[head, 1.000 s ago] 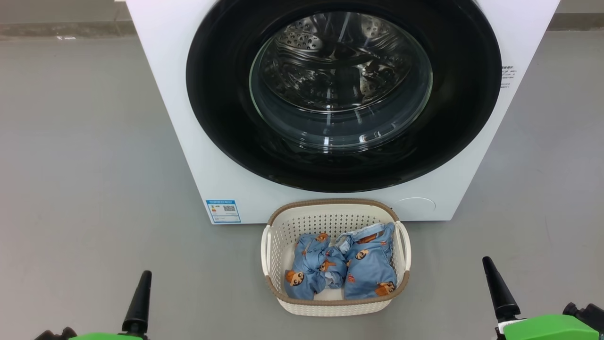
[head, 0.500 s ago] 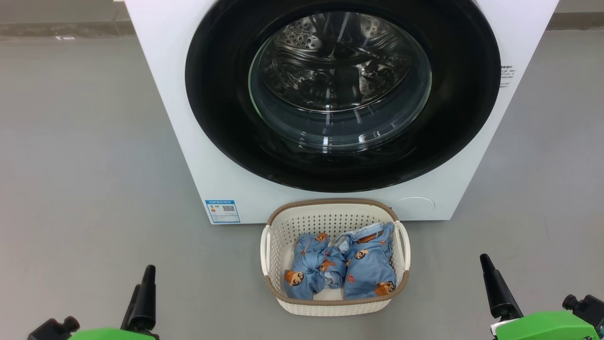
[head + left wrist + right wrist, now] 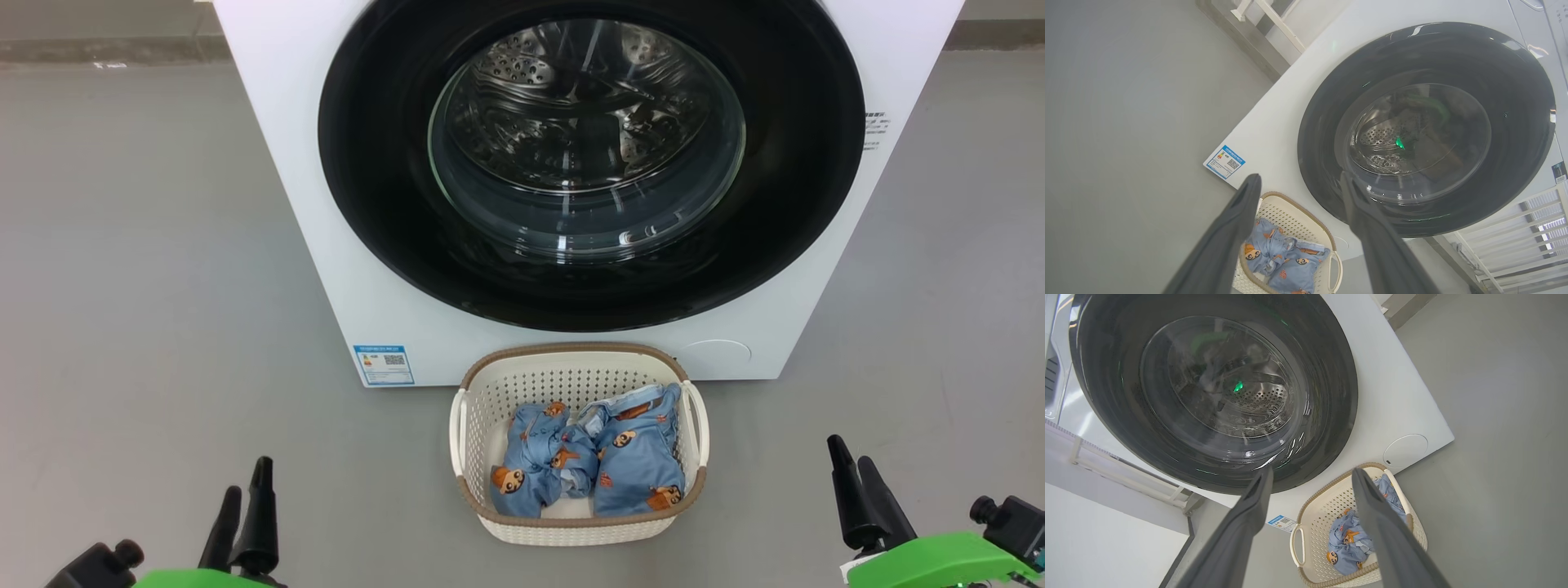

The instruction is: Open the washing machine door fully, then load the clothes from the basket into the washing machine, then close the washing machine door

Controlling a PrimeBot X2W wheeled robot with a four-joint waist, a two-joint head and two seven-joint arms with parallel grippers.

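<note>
Black-rimmed washing machine door (image 3: 375, 204) closed, facing robot, left hand (image 3: 247, 476) and right hand (image 3: 848, 452) spread

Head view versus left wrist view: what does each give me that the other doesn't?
Head view adds the right pincer, open, at lower right. Left wrist view adds a white slatted frame beside the washing machine. Both share the shut door, the basket holding the clothes, the blue label and the open left pincer.
</note>
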